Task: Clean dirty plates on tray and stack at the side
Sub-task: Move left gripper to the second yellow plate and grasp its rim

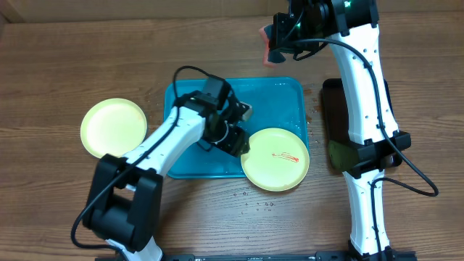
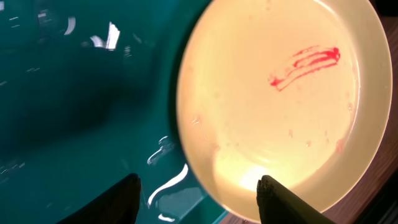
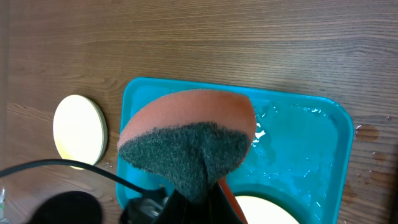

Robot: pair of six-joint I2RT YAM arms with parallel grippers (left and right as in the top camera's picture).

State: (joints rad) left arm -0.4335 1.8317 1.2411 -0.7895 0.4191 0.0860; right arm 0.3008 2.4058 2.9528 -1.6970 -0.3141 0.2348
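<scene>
A yellow-green plate (image 1: 275,158) with a red smear (image 2: 308,62) lies on the front right corner of the teal tray (image 1: 217,163) and overhangs its rim. My left gripper (image 1: 243,143) hovers at the plate's left edge, open. In the left wrist view the plate (image 2: 280,93) has its rim between the two dark fingers (image 2: 121,199), untouched. A second yellow-green plate (image 1: 114,128) rests on the table left of the tray. My right gripper (image 1: 276,40) is raised behind the tray, shut on an orange sponge (image 3: 186,137) with a dark green scouring face.
A narrow black tray (image 1: 335,116) lies right of the teal tray, partly under my right arm. The teal tray's floor (image 3: 298,143) is wet. Small water drops dot the wood in front of the tray (image 1: 257,204).
</scene>
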